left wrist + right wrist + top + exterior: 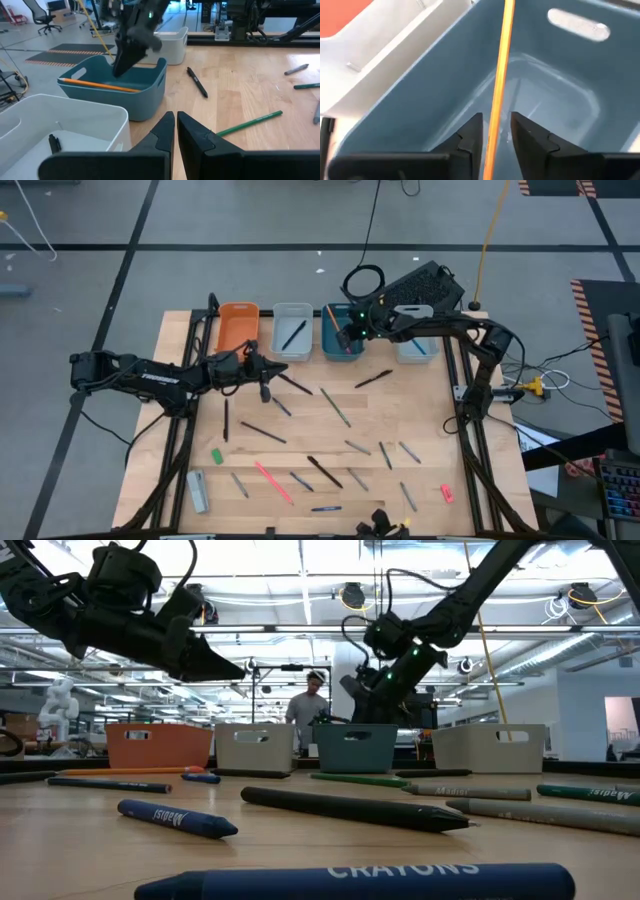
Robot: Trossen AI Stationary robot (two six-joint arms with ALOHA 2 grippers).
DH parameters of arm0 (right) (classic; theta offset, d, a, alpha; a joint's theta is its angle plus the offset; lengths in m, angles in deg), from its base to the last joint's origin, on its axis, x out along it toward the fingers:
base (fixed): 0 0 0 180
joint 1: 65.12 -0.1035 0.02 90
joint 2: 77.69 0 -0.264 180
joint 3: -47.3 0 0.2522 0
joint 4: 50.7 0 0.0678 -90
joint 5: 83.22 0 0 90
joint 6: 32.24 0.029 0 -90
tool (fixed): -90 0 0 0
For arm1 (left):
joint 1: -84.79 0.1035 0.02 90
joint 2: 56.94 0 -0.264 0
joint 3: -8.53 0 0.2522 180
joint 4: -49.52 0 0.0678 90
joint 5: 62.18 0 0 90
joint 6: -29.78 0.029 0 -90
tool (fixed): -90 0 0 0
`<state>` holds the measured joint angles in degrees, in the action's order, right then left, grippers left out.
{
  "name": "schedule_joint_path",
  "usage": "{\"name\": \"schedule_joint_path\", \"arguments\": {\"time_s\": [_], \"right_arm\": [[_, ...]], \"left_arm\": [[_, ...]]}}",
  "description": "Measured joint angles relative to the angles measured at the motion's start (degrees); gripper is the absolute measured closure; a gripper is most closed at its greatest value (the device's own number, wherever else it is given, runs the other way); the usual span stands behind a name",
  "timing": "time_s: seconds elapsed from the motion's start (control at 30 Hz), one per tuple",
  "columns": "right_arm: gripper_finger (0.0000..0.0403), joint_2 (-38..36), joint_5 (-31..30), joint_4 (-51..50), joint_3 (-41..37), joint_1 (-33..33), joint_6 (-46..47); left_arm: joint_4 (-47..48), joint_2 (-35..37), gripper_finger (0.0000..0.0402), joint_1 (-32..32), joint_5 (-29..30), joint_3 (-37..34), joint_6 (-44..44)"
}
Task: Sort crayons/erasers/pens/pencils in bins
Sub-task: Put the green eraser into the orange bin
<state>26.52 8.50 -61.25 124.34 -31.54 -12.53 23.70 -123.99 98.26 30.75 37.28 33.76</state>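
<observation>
Surface [420,480] is pale wood, visible grain, low satin sheen. Teal bin [555,100] is smooth moulded plastic, semi-gloss with soft highlights on the inner floor; orange bin [160,745] and the grey-white bins [75,120] look like the same plastic, more matt. Orange pencil [501,65] has a smooth painted finish. Right gripper [496,131] and left gripper [176,131] jaws are matt black plastic. Crayon [180,818] is wrapped in matt blue printed paper.
</observation>
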Motion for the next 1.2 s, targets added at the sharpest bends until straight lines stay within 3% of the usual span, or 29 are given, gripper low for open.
{"name": "schedule_joint_path", "arguments": {"time_s": [0.17,0.33,0.47,0.63,0.73,0.83,1.0,1.2], "right_arm": [[0.0292,-8.0,2.5,-6.9,0.0,-0.7,-5.4],[0.0351,-19.8,-0.1,-5.9,-6.0,-5.1,-15.7],[0.0397,-29.3,0.0,8.5,-19.4,-8.5,-15.2],[0.0396,-37.7,0.1,33.4,-37.4,-11.0,-11.1],[0.0401,-40.6,0.0,43.0,-44.4,-11.4,-10.0],[0.0402,-42.2,0.3,46.4,-48.5,-11.4,-10.5],[0.0402,-44.0,5.8,50.2,-51.7,-12.2,-15.2],[0.0402,-45.5,6.1,52.8,-53.6,-13.8,-19.5]], "left_arm": [[1.3,0.0,0.0376,0.0,-0.3,0.0,-0.6],[2.6,0.0,0.0376,-0.1,-0.2,0.0,-1.6],[3.6,0.0,0.0376,-0.7,-0.3,0.0,-2.5],[6.4,0.0,0.0376,-1.9,-0.4,0.6,-2.0],[10.1,0.0,0.0376,-2.5,0.1,2.9,-1.9],[16.8,0.0,0.0376,-3.2,0.2,6.7,-1.2],[33.5,0.0,0.0376,-4.7,0.2,15.2,-0.4],[56.2,0.0,0.0376,-6.8,0.2,25.5,-1.9]]}}
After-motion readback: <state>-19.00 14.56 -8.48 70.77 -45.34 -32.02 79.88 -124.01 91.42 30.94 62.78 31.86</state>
